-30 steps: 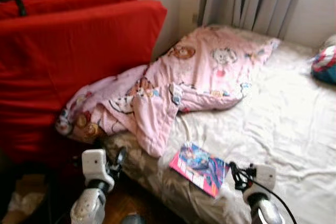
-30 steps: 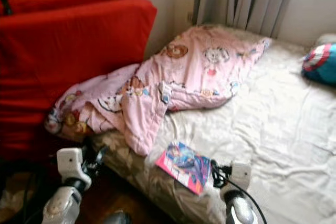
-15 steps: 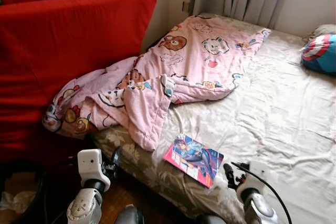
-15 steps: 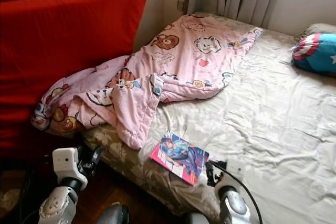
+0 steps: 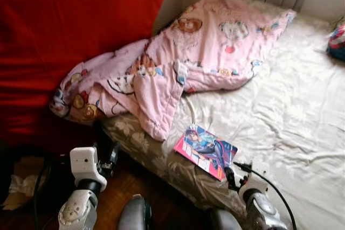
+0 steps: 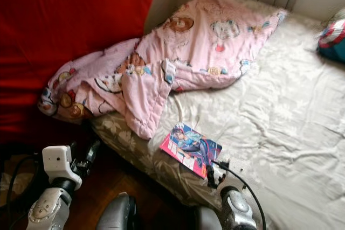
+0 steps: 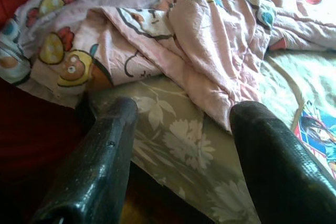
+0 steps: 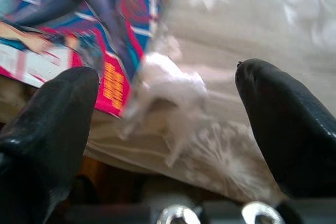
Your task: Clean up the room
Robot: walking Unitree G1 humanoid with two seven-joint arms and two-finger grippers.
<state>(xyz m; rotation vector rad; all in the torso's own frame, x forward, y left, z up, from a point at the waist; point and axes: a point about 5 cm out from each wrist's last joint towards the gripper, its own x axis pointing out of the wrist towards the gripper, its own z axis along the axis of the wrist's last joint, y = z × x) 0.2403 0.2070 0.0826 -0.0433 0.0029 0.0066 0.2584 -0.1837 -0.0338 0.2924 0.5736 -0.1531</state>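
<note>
Two spread fingers of the right gripper (image 8: 163, 124) are seen over a blurred white scrap (image 8: 168, 85) beside the comic book (image 5: 205, 150) on the bed (image 5: 291, 117); the left gripper (image 7: 181, 145) is held open near the pink blanket (image 5: 178, 63)

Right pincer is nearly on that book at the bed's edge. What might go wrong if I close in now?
1. The book lies near the mattress edge; a nudge from the open right pincer might slide it to the floor.
2. A crumpled white scrap sits beside the book's corner between the fingers, so it may get pinched too.
3. The pink blanket hangs over the bedside near the left pincer and may snag.
</note>
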